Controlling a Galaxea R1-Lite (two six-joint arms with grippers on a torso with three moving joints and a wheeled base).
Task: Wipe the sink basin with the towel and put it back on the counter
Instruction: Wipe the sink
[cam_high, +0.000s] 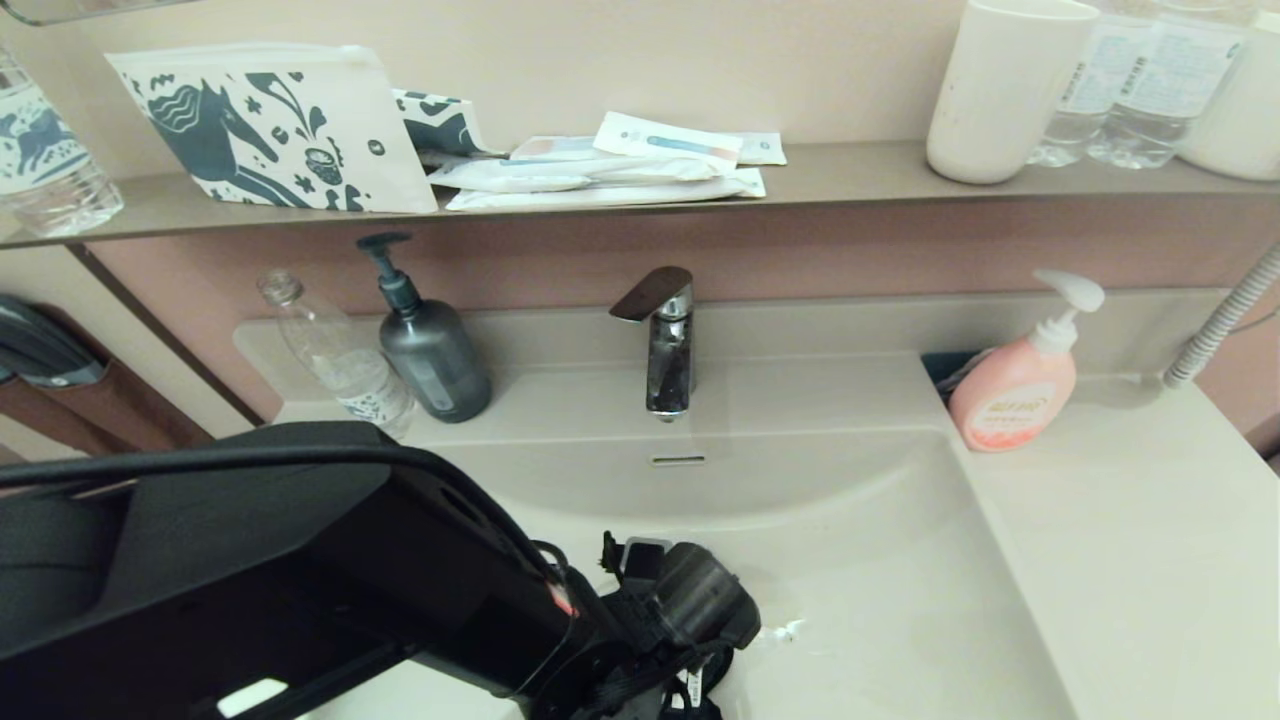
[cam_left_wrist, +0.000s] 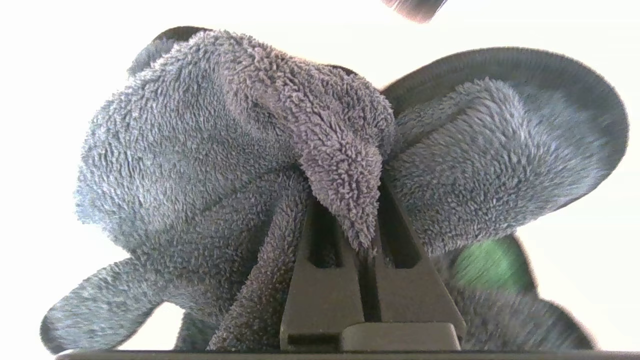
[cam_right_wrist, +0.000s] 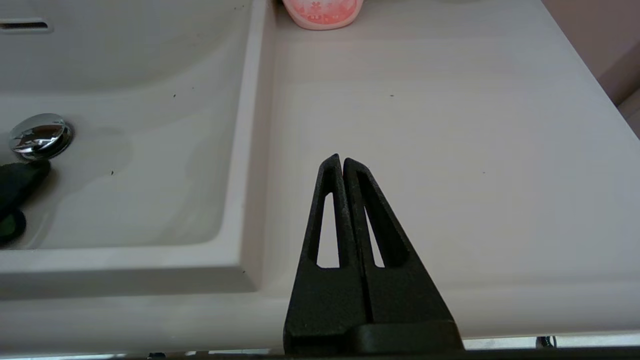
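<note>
The charcoal-grey towel (cam_left_wrist: 200, 150) is bunched around my left gripper (cam_left_wrist: 367, 200), which is shut on it. A fold is pinched between the fingers (cam_left_wrist: 320, 280), and green trim (cam_left_wrist: 492, 262) shows at one side. My left arm (cam_high: 300, 570) reaches down into the off-white sink basin (cam_high: 880, 560); its fingers are hidden there. In the right wrist view the towel (cam_right_wrist: 15, 185) lies in the basin (cam_right_wrist: 125, 150), beside the chrome drain plug (cam_right_wrist: 40, 135). My right gripper (cam_right_wrist: 341, 160) is shut on nothing above the counter (cam_right_wrist: 425, 100).
The chrome faucet (cam_high: 665, 340) stands behind the basin above the overflow slot (cam_high: 678, 460). A pink soap pump (cam_high: 1015, 385) sits on the counter (cam_high: 1130, 520) at back right, with a hose (cam_high: 1220, 320) beyond. A dark pump bottle (cam_high: 430, 350) and a clear bottle (cam_high: 335, 355) stand back left.
</note>
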